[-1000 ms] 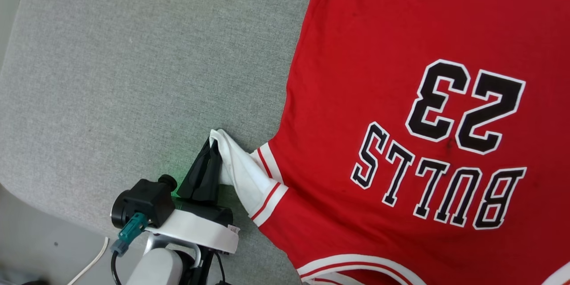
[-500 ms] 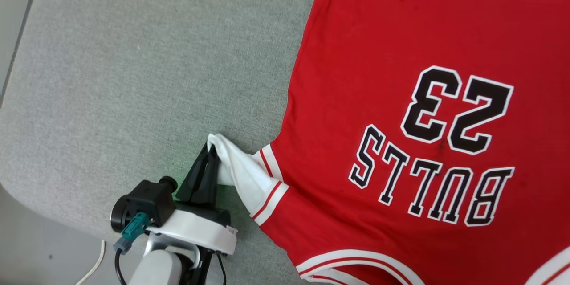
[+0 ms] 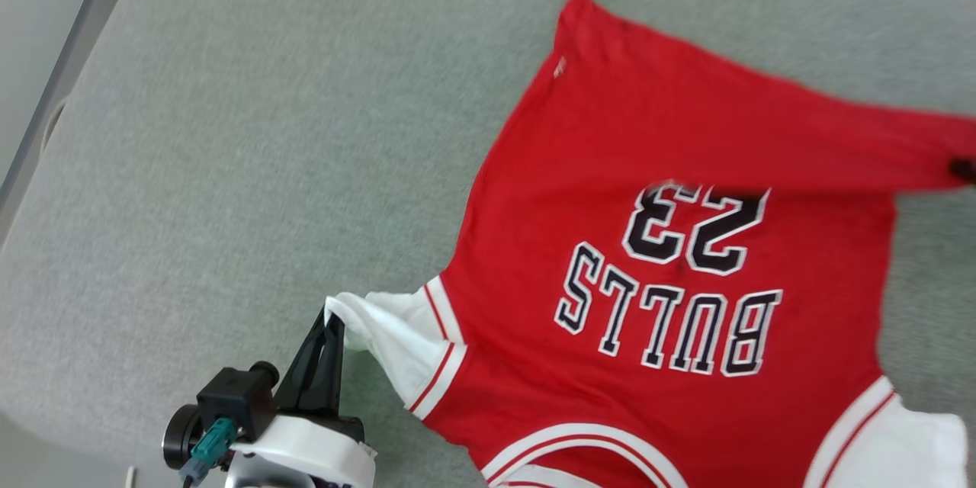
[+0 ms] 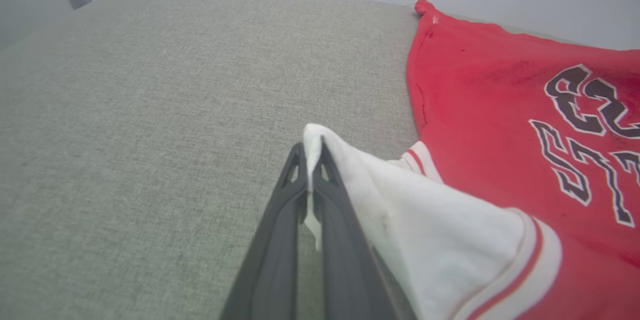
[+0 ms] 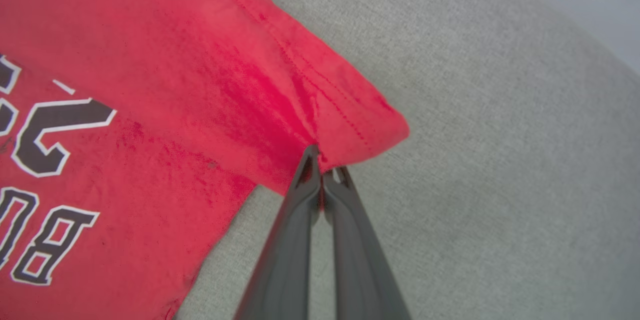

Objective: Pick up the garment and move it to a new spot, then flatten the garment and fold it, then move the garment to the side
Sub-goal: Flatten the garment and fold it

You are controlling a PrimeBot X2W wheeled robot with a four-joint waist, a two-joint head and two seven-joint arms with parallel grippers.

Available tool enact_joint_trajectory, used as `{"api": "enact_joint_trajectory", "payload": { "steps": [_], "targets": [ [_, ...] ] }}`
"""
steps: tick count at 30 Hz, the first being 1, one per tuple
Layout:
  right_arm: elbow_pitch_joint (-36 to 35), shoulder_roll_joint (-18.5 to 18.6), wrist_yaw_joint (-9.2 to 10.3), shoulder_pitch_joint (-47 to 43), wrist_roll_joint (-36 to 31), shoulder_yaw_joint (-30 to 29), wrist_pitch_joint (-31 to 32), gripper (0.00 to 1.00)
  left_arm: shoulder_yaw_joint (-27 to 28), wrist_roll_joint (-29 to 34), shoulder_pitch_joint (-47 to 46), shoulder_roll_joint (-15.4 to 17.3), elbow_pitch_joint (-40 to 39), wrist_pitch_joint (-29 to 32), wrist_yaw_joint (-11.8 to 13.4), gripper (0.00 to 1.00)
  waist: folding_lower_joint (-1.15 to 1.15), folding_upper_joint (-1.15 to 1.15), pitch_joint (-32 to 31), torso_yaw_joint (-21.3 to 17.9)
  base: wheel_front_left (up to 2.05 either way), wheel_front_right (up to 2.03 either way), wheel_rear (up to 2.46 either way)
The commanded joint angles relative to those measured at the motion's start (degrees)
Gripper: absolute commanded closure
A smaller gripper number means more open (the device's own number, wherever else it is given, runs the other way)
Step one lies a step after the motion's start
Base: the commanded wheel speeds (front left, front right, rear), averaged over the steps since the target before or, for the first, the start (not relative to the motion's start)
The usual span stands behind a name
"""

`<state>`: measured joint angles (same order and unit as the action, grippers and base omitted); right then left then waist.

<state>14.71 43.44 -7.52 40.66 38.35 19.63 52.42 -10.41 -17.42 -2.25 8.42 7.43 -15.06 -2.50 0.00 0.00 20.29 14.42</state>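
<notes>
The garment (image 3: pixel 671 160), a red jersey, lies print-up on the grey cushioned surface (image 3: pixel 252 168), with "BULLS 23" reading upside down. My left gripper (image 3: pixel 333 320) is at the lower left, shut on the tip of the near white sleeve (image 3: pixel 393 332). In the left wrist view its fingers (image 4: pixel 287 220) pinch that sleeve (image 4: pixel 425 240) slightly off the surface. At the right edge my right gripper (image 3: pixel 964 168) is shut on a corner of the red hem. The right wrist view shows that gripper (image 5: pixel 320 162) clamped on the hem corner (image 5: pixel 360 130). The raised hem band overlaps the top of the "23".
The other white sleeve (image 3: pixel 907 438) lies at the lower right. The surface's rounded edge (image 3: pixel 53 427) runs along the lower left, with a pale rail (image 3: pixel 57 84) beyond its left side. Bare grey fabric (image 4: pixel 150 110) stretches left of the jersey.
The head camera has shifted, and more of the surface shows. The hem now overlaps the top of the "23", which lay uncovered before. The left gripper still grips the sleeve.
</notes>
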Motion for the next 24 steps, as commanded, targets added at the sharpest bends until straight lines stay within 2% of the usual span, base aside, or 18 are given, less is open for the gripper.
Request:
{"api": "enact_joint_trajectory", "payload": {
  "steps": [1,9,13,17,24],
  "targets": [
    [-0.8,0.9,0.06,-2.5,0.9,0.2,-0.8,1.00,0.3,-0.1,0.8,0.4,-0.2,0.0,0.2,1.00,0.00,0.00,-3.3,-2.7,0.00,0.00,0.00],
    [-6.7,4.9,0.06,-18.8,4.9,-1.3,-3.4,1.00,0.8,-0.8,3.4,1.4,-0.9,0.7,0.9,1.00,0.00,0.00,-7.6,-5.0,0.00,0.00,0.00],
    [-9.8,6.3,0.06,-28.2,6.4,-4.1,-3.8,1.00,0.9,-1.0,4.6,1.6,-1.1,0.7,1.4,1.00,0.00,0.00,-8.6,-5.8,0.00,0.00,0.00],
    [-11.0,5.9,0.06,-34.9,7.1,-6.6,-4.3,1.00,1.0,-1.3,5.4,1.8,-1.2,0.6,1.6,1.00,0.00,0.00,-9.2,-6.2,0.00,0.00,0.00],
    [-11.4,2.8,0.06,-48.9,6.2,-11.0,-3.2,1.00,1.0,-1.5,5.8,2.2,-1.3,0.6,1.8,1.00,0.00,0.00,-9.5,-6.5,0.00,0.00,0.00]
  ]
}}
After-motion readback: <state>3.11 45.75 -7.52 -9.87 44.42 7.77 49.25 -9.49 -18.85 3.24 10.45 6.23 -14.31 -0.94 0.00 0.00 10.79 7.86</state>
